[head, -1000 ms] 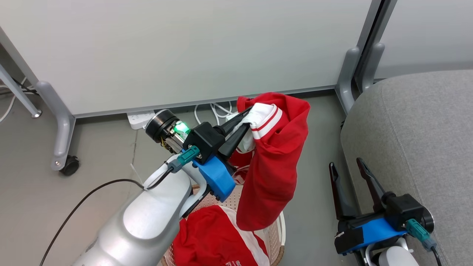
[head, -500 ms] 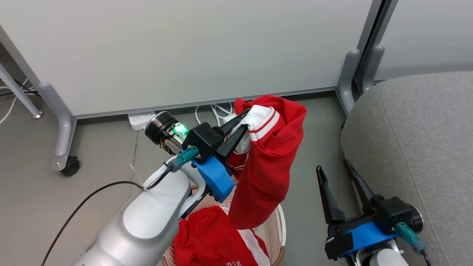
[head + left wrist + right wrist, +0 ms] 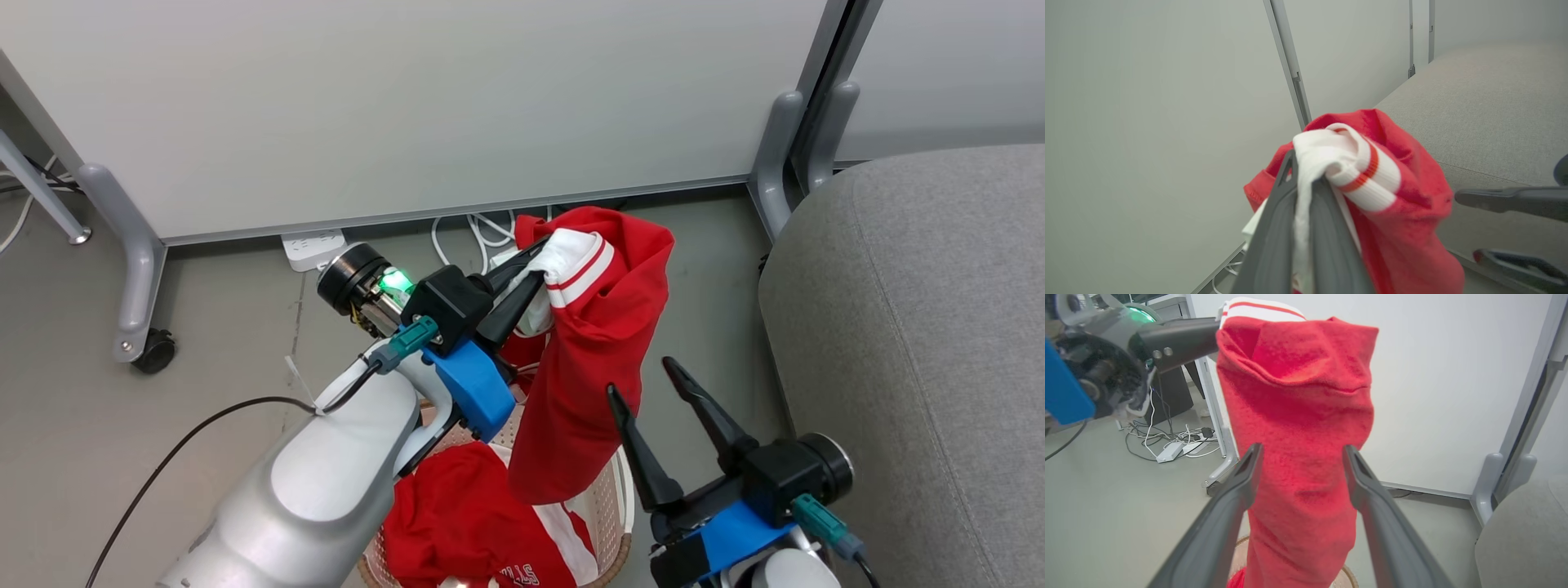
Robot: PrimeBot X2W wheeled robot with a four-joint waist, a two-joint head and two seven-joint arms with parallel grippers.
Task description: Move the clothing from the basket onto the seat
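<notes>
The left tool (image 3: 535, 263) is shut tight on the white cuff of a red piece (image 3: 588, 384) and holds it up high. The red piece hangs straight down. Its low end dangles just over the right rim of the basket (image 3: 625, 498). A second piece (image 3: 465, 523), red with white letters, lies down inside the basket.

The right tool (image 3: 639, 377) is open wide. It sits low, just beside the hanging red piece. From its own wrist, one finger shows on each side of the cloth. I cannot tell if they touch it.

The seat (image 3: 922, 327) is off to the right, big and grey, with a round edge facing the basket. Its top is wide. A strip of floor (image 3: 718, 310) runs between basket and seat, and the right arm stands in that strip.

Behind the basket a white panel (image 3: 408, 106) shuts off the back. One grey leg (image 3: 775, 155) stands close to the seat's far corner. A wheeled leg (image 3: 140, 278) stands well off to the left. A power strip (image 3: 314, 245) and white cords (image 3: 482, 233) lie on the floor under the panel, just behind the hanging cloth. The left side has a lot of floor to move in.
</notes>
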